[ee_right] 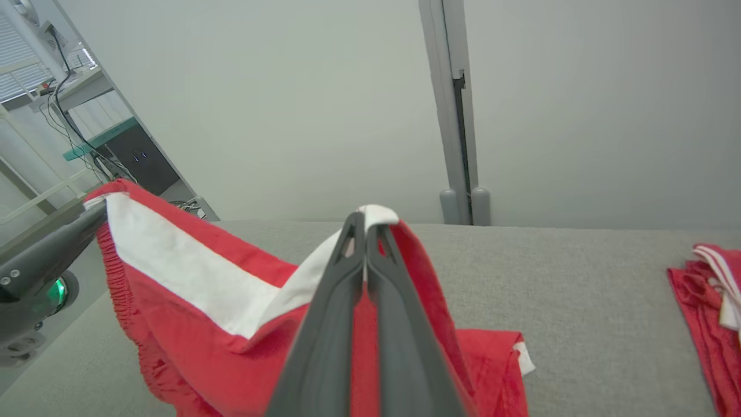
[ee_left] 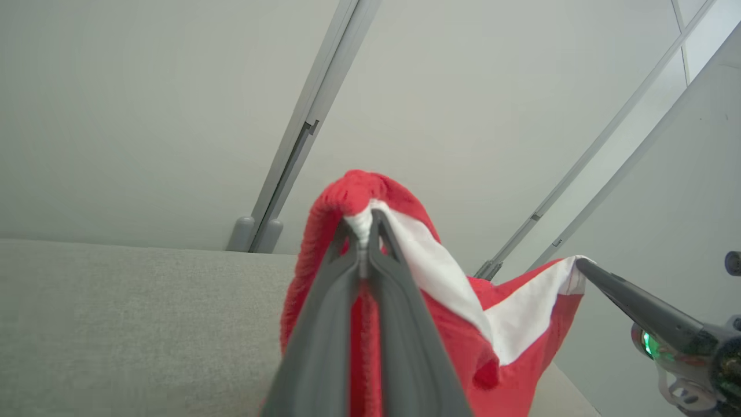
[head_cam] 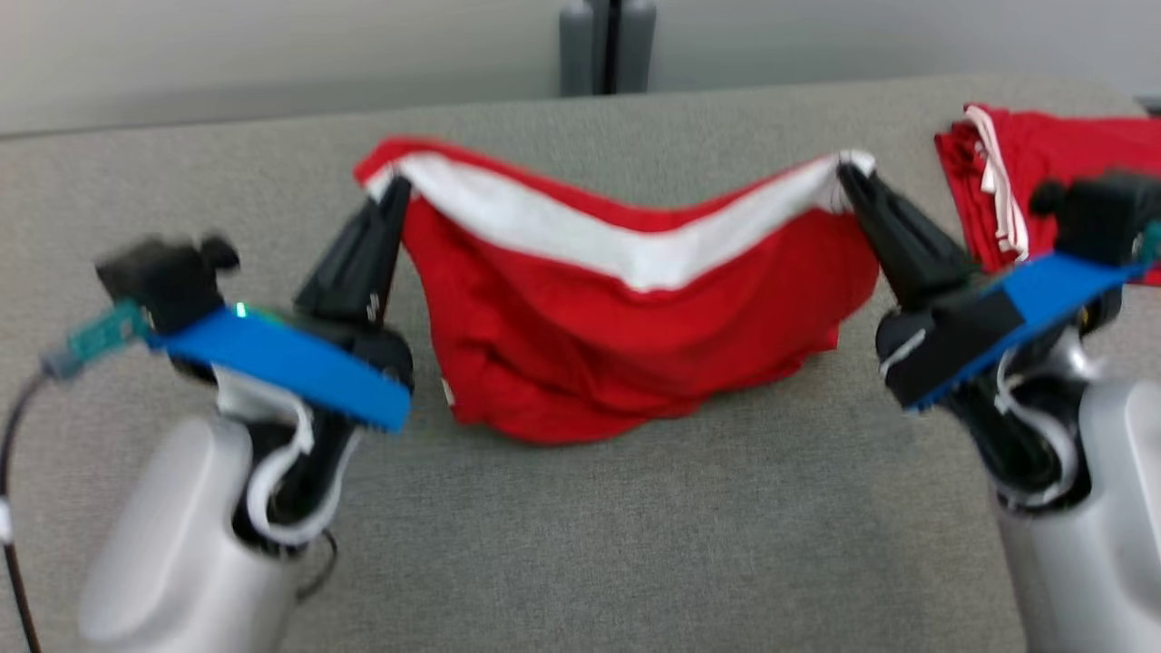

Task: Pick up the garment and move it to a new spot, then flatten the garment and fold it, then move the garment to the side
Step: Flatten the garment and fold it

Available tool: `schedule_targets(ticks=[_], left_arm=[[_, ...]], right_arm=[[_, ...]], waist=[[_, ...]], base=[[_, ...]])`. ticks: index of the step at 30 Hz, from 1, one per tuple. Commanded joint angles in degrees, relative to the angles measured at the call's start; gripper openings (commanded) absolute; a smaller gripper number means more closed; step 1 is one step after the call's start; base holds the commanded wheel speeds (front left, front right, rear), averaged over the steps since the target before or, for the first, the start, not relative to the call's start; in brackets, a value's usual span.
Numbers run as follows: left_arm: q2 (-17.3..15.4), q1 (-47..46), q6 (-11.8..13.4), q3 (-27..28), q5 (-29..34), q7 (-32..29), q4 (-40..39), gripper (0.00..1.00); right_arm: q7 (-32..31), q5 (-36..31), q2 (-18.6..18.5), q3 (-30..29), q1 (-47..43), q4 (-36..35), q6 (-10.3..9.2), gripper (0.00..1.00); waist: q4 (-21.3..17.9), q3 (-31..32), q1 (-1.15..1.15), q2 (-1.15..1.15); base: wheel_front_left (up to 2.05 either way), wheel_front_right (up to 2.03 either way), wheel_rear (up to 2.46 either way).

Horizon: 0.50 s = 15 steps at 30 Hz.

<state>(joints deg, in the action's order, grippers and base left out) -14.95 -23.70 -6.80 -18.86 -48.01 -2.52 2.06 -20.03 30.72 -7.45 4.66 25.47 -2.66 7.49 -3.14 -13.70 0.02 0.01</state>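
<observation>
Over the middle of the counter (head_cam: pixel 635 544), the red garment (head_cam: pixel 635 345) hung between the left tool (head_cam: pixel 396 192) at ten o'clock and the right tool (head_cam: pixel 851 172) at two o'clock, each clamped on its white-lined edge.

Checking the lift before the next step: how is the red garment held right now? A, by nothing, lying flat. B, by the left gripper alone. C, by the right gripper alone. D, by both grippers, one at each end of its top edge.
D: the left gripper and the right gripper each pinch one end of the garment, and its white-lined edge sags between them.
</observation>
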Motion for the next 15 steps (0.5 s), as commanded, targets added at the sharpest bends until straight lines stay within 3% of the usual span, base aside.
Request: schedule_targets(ticks=[1, 6, 15], left_arm=[[-0.66, -4.35, -0.11, 0.33, -0.50, -1.50, 1.44, 0.00], [-3.01, -19.38, -0.37, 0.77, 1.50, -4.66, 9.29, 0.00], [-2.28, -39.41, -0.65, 0.76, 6.17, 3.59, 21.40, 0.00]], right_arm=[[-0.87, 1.07, -1.84, 0.74, 3.78, 1.50, 0.02, 0.00], [0.59, 2.26, -4.82, 4.49, 19.79, 9.61, 0.02, 0.00], [22.90, -3.96, -6.21, 7.97, 43.87, 26.18, 0.02, 0.00]], waist=[[0.88, -2.30, -0.02, -0.01], [-0.25, -7.50, -0.02, -0.01], [-1.12, -11.70, -0.02, -0.01]], base=[[0.00, 0.00, 0.00], [0.00, 0.00, 0.00], [0.00, 0.00, 0.00]])
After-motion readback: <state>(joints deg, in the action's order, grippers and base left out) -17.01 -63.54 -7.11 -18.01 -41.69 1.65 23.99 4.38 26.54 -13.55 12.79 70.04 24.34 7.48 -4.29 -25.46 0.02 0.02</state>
